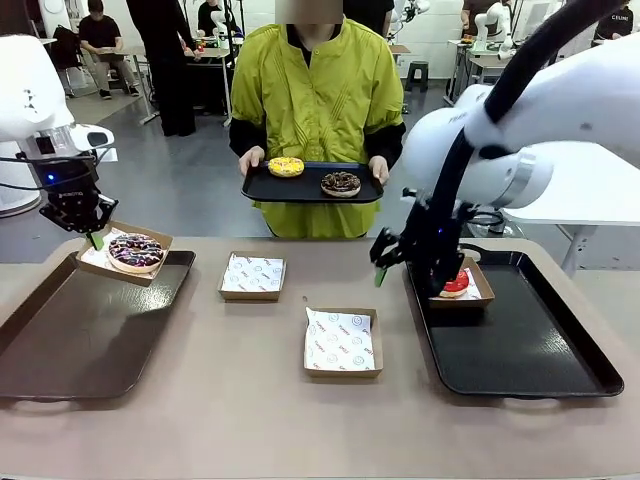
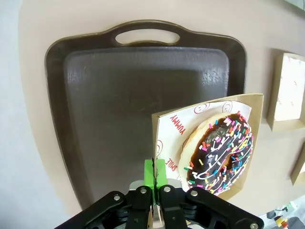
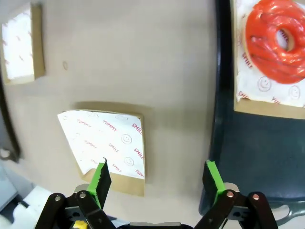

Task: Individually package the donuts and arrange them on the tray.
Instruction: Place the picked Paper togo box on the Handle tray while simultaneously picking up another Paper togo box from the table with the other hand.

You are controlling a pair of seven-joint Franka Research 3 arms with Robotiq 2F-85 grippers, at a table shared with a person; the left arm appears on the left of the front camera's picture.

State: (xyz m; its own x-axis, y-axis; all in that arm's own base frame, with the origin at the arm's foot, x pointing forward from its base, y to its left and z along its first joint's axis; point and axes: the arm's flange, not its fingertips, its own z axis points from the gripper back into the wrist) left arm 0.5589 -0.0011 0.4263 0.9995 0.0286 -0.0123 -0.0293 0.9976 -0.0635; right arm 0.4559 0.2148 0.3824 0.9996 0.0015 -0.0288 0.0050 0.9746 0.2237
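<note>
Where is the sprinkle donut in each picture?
Front view: the sprinkle donut is at the left, in a box that the left end effector pinches over the brown tray.
Left wrist view: lower right, in that tilted box, over the same tray.
Right wrist view: this camera faces the red donut on the black tray.
Shared landmark: the empty boxes between the trays.

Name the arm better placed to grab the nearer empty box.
Right. The right gripper is open near the empty box; the left gripper is shut on the sprinkle donut's box.
</note>
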